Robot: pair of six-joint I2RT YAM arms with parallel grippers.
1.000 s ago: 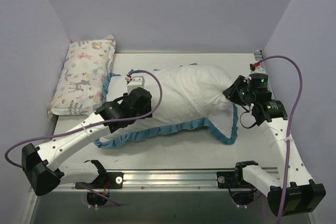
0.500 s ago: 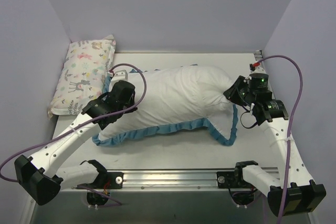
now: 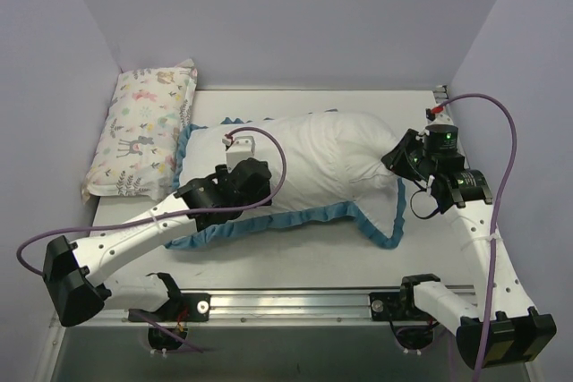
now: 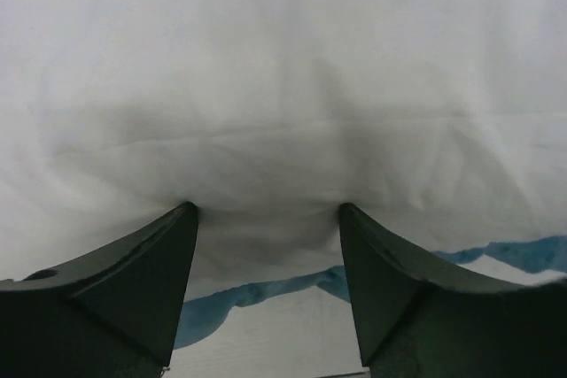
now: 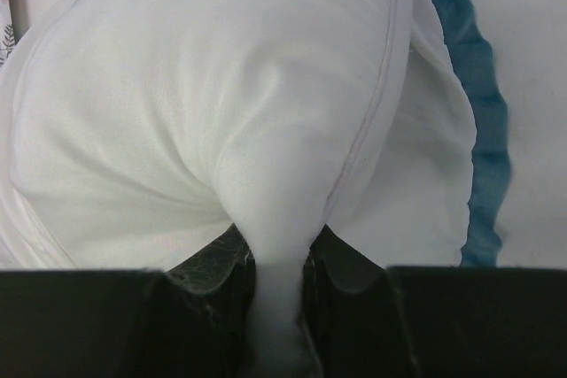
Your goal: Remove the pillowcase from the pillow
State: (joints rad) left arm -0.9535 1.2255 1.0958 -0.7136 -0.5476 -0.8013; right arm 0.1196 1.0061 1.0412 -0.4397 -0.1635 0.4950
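Observation:
The pillowcase (image 3: pixel 295 163) lies across the table with its plain white reverse up and its blue ruffled trim (image 3: pixel 295 218) along the edges. It bulges with the pillow (image 5: pixel 221 104) inside. My left gripper (image 3: pixel 243 192) is open, its fingertips (image 4: pixel 188 214) pressed against the white fabric (image 4: pixel 283 86) near the pillowcase's left end, just above the trim (image 4: pixel 257 291). My right gripper (image 3: pixel 400 160) is shut on a bunched white corner (image 5: pixel 275 245) at the right end. A seam (image 5: pixel 372 130) there separates it from the trimmed layer (image 5: pixel 483 112).
A small pastel animal-print pillow (image 3: pixel 143 127) lies along the left wall. The purple walls close in the back and both sides. The metal rail (image 3: pixel 295 300) with the arm bases runs along the near edge.
My left gripper swung left along the pillowcase, then came back right and now presses its left part. The pillowcase's left end has shifted slightly. The right gripper kept its hold and did not move.

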